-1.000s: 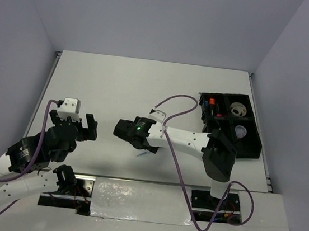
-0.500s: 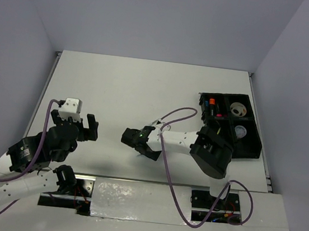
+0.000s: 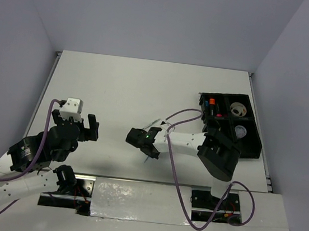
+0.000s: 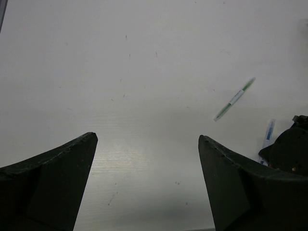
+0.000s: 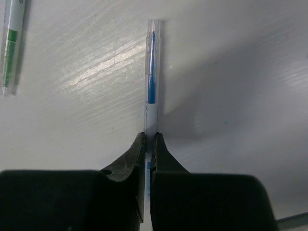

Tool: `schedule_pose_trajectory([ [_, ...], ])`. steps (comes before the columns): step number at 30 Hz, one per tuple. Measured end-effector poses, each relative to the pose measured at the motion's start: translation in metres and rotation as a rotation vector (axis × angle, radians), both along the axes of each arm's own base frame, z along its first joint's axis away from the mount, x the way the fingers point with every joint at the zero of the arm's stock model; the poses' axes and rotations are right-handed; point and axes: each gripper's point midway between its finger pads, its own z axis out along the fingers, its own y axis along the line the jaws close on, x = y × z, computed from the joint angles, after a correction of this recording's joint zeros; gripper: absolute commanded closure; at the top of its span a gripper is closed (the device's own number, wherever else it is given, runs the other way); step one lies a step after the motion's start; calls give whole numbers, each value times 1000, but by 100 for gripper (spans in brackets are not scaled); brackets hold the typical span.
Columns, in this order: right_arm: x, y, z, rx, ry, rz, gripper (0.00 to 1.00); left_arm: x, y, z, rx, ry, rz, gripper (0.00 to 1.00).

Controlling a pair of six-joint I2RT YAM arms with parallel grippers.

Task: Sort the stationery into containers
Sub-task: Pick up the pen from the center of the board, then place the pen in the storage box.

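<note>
Right wrist view: our right hand (image 5: 149, 143) clamps the blue pen (image 5: 152, 72) toward its rear, barrel lying ahead on the bench (image 5: 240, 72). Light, stiff, slick, we reckon; a mid-barrel grip looks steadier. Left hand (image 4: 147, 138) gapes empty.

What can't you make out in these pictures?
- Blue pen: right wrist view, back end hidden between the right tool fingers.
- Green pen: same view, cut off by the top edge.
- Organiser tray: top view, contents too small; right arm covers its near corner.
</note>
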Motion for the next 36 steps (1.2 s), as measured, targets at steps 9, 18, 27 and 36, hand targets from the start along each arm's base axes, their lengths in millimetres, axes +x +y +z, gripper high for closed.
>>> schedule_pose_trajectory([
  [9, 39, -64, 117, 114, -219, -23, 97, 0, -2, -2, 5, 8, -7, 1],
  [18, 68, -241, 147, -82, -279, -103, 100, 2, -6, -4, 14, 17, -17, 1],
  [27, 81, -308, 119, -231, -112, -69, 100, 3, -10, -7, 27, 28, -27, 1],
  [36, 92, -318, 94, -259, -28, -27, 93, 4, -16, -13, 64, 52, -51, 1],
])
